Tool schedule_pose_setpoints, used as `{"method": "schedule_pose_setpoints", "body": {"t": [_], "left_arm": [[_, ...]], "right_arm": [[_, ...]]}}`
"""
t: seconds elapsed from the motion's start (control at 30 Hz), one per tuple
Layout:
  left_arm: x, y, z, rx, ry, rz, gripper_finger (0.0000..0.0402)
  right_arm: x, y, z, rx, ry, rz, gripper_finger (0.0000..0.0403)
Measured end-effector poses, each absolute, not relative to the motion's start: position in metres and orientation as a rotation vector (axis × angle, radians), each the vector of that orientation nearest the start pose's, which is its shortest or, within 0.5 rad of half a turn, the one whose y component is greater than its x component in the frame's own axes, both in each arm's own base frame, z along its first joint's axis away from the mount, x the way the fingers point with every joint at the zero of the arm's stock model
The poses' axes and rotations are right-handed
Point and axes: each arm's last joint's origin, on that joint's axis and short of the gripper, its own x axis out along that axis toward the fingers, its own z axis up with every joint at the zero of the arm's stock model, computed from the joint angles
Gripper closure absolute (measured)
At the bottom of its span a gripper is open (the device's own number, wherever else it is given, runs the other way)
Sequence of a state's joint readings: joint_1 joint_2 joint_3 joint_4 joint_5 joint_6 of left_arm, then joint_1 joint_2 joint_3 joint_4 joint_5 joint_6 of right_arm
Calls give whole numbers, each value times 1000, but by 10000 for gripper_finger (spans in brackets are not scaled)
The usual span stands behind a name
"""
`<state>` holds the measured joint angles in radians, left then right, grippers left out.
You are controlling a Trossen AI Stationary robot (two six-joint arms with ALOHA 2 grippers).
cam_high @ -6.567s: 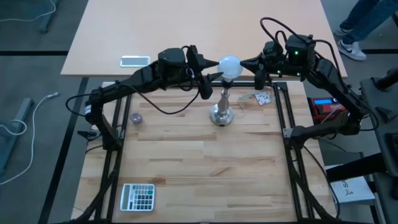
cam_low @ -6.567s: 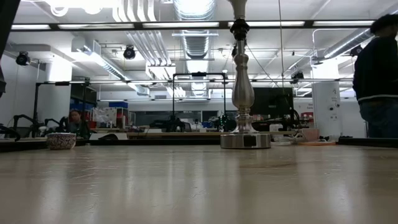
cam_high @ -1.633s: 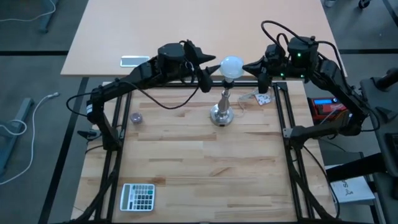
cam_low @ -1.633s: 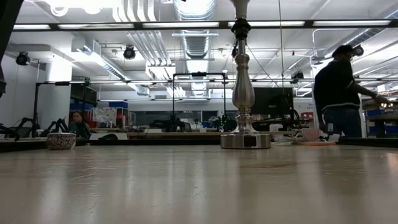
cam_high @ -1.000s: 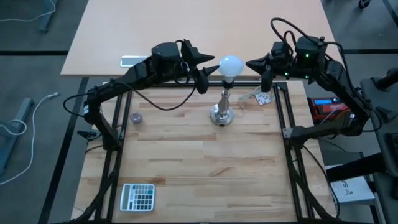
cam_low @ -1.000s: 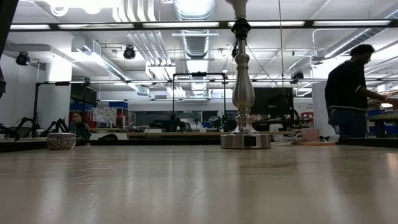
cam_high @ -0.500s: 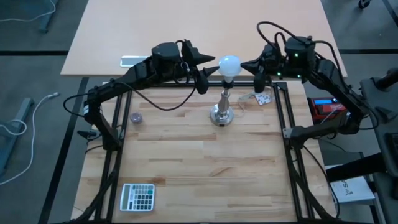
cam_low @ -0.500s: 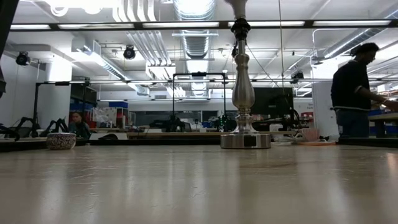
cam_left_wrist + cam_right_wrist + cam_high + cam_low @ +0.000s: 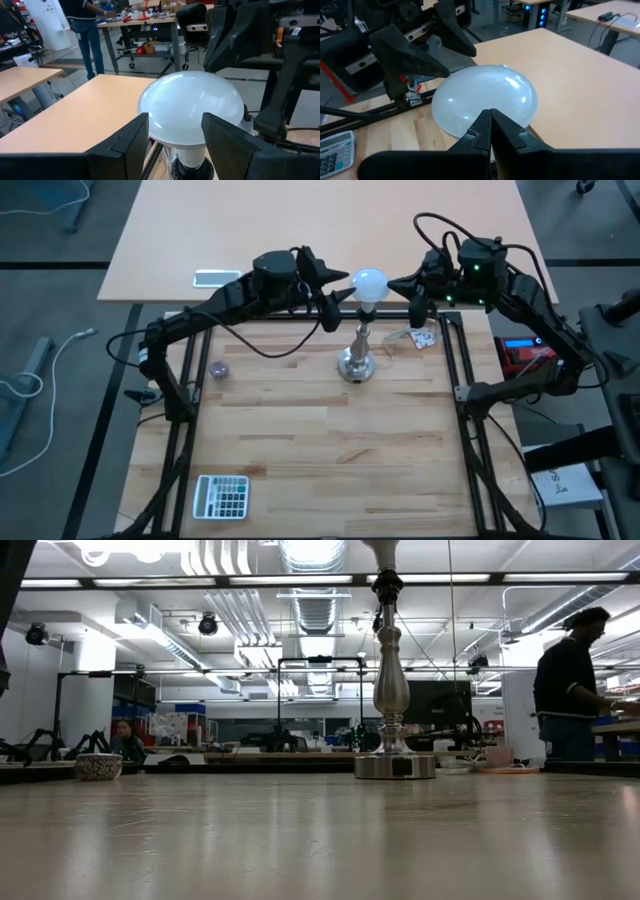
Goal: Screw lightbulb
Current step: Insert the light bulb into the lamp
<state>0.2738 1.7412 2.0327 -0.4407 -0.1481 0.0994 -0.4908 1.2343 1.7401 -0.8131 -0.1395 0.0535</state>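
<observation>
The white lightbulb (image 9: 369,284) stands upright with its base in the socket at the top of the silver stand (image 9: 357,363), near the table's far edge. My left gripper (image 9: 340,298) is open at the bulb's left. In the left wrist view its fingers (image 9: 131,137) flank the globe's lower half (image 9: 192,107). My right gripper (image 9: 392,283) is shut, its tips at the globe's right side (image 9: 485,97). The low view shows only the stand's stem and base (image 9: 391,690). My left gripper comes level from the table's left, with its fingertips at the globe's lower left; whether they touch it, I cannot tell. My right gripper points its shut tips (image 9: 490,117) at the globe from the table's right, slightly downward; whether they touch the glass, I cannot tell.
A calculator (image 9: 221,496) lies at the near left corner and a small bowl (image 9: 219,368) at the left. A clear packet (image 9: 420,337) lies right of the stand, and a phone (image 9: 217,277) on the far table. A person (image 9: 568,690) stands in the room behind.
My right gripper has gone toward the table's left, up to the bulb's right side, still shut. The bulb and the stand have kept still.
</observation>
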Motion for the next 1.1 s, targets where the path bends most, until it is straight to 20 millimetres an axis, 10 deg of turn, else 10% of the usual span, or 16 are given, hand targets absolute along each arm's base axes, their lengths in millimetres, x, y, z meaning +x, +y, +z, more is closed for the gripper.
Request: {"method": "schedule_pose_setpoints", "body": {"t": [1.1], "left_arm": [[343, 109, 517, -91, -62, 669, 223]], "right_arm": [[164, -98, 509, -81, 231, -288, 403]]}}
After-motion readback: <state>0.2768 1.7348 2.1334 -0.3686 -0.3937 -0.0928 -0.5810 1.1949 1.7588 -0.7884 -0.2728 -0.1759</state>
